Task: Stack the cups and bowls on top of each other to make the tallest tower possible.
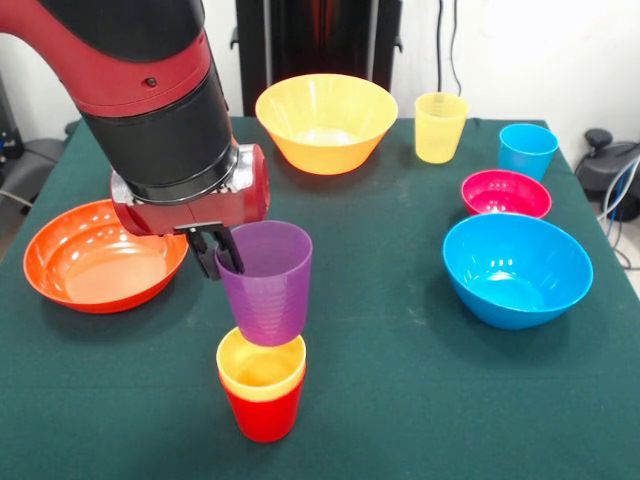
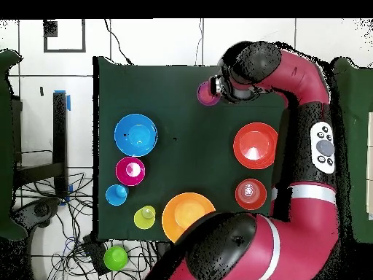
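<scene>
My gripper [image 1: 222, 262] is shut on the rim of a purple cup [image 1: 266, 283], one finger inside and one outside. The cup hangs slightly tilted, its base at the mouth of a yellow-orange cup [image 1: 260, 362] nested in a red cup [image 1: 262, 412]. That stack stands near the front of the green table [image 1: 420, 390]. In the overhead view the purple cup [image 2: 207, 93] shows beside the gripper [image 2: 218, 89], and it hides the stack. Loose on the table are a pale yellow cup [image 1: 440, 125], a blue cup [image 1: 527, 150], a large yellow-orange bowl [image 1: 325, 120], a magenta bowl [image 1: 505, 193] and a large blue bowl [image 1: 517, 268].
A wide shallow orange bowl [image 1: 100, 255] lies left of the gripper. A small orange bowl [image 2: 250, 193] shows only from overhead, near the arm. A green round object [image 2: 115, 257] sits off the table among cables.
</scene>
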You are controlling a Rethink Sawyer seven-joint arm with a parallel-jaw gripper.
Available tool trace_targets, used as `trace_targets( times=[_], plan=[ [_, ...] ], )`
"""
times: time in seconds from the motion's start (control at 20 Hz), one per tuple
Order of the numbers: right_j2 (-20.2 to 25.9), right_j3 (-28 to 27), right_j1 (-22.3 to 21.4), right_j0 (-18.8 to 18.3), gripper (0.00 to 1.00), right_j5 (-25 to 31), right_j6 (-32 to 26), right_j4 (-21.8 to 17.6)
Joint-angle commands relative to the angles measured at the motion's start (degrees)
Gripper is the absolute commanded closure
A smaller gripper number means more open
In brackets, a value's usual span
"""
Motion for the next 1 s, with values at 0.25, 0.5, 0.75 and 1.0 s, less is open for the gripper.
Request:
trace_targets(
  times=[0.25, 0.5, 0.75, 1.0],
  plan=[
    [5.6, -1.6, 2.0, -1.0, 1.0, -3.2, -20.2, -5.6],
    [6.2, -1.3, 2.3, -1.7, 1.0, -4.0, -21.0, -6.1],
    [6.8, -2.2, 2.4, -1.9, 1.0, -3.5, -21.3, -7.0],
    [7.1, -2.4, 2.2, -1.9, 1.0, -3.1, -21.6, -7.5]
  ],
)
